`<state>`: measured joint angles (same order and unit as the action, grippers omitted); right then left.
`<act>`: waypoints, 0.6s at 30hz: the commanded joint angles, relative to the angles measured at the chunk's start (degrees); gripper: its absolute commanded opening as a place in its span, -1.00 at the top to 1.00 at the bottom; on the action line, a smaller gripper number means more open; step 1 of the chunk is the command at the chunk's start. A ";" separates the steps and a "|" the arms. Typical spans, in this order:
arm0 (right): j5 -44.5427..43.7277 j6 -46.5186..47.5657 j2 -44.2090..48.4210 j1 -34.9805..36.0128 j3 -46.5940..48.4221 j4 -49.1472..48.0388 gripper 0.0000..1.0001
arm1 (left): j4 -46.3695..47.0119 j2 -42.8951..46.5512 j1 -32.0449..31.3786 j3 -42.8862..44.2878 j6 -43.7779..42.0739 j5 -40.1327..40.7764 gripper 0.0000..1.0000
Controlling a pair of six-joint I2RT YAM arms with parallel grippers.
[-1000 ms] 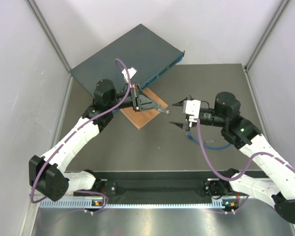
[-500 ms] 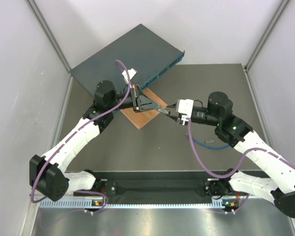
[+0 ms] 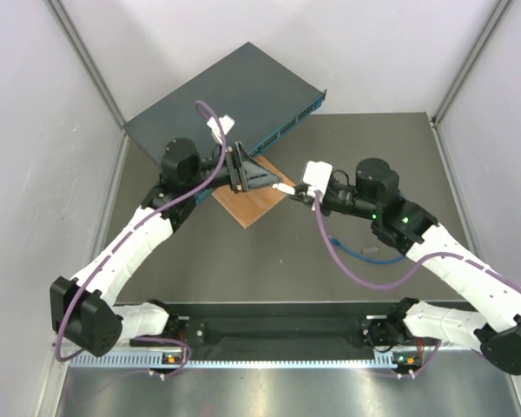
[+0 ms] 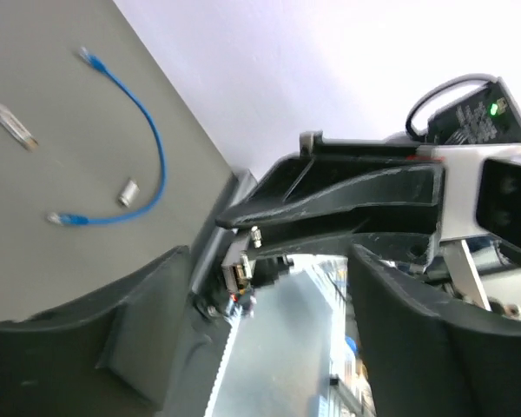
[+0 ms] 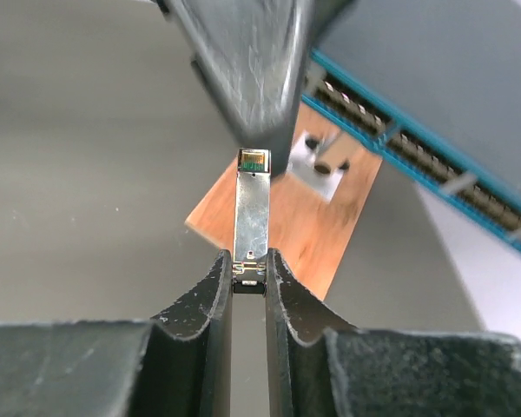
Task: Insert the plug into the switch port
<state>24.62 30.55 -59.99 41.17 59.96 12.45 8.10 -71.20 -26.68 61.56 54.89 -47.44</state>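
Observation:
My right gripper [image 5: 249, 274] is shut on the near end of a slim silver metal module [image 5: 253, 204], held level above the wooden square [image 5: 304, 217]. In the top view the right gripper [image 3: 290, 189] meets my left gripper [image 3: 272, 179] tip to tip. The left gripper [image 4: 269, 261] stands open with nothing between its fingers. The plug is this silver module; a thin blue cable [image 4: 152, 156] [image 3: 365, 254] lies loose on the table, behind the right arm; no gripper touches it. The dark teal switch [image 3: 226, 95] sits at the back, its row of sockets [image 5: 399, 143] facing the wooden square.
An orange-brown wooden square [image 3: 252, 207] lies in front of the switch and carries a small metal block [image 5: 323, 165]. Two loose grey metal pieces [image 4: 127, 191] lie near the blue cable. White walls enclose the table on three sides.
The right gripper moved left to the left gripper's tip and shut on the silver module. The left gripper, which had held it shut, has opened.

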 commanded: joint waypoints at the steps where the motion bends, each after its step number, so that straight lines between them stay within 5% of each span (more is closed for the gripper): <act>1: -7.21 -7.86 -1.97 1.37 6.73 4.41 1.00 | -0.53 3.17 4.08 7.67 -7.58 2.08 -0.63; 4: -12.12 -10.76 -4.25 3.21 10.60 10.74 1.00 | -6.58 4.31 7.77 13.90 -16.61 6.99 -0.67; 9: -22.41 -16.12 -9.62 7.52 17.36 16.64 1.00 | -21.53 5.89 8.57 18.42 -33.34 29.45 -0.68; 14: -37.26 -18.15 -14.44 14.89 19.40 13.31 1.00 | -28.22 7.30 9.10 15.88 -48.37 41.62 -0.60; 18: -39.56 -21.65 -16.21 16.05 18.96 8.83 1.00 | -30.68 6.78 9.10 15.78 -53.48 46.91 -0.62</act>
<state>-7.86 13.06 -75.66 56.16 76.51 25.67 -18.35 -63.75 -17.87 78.06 10.41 -8.91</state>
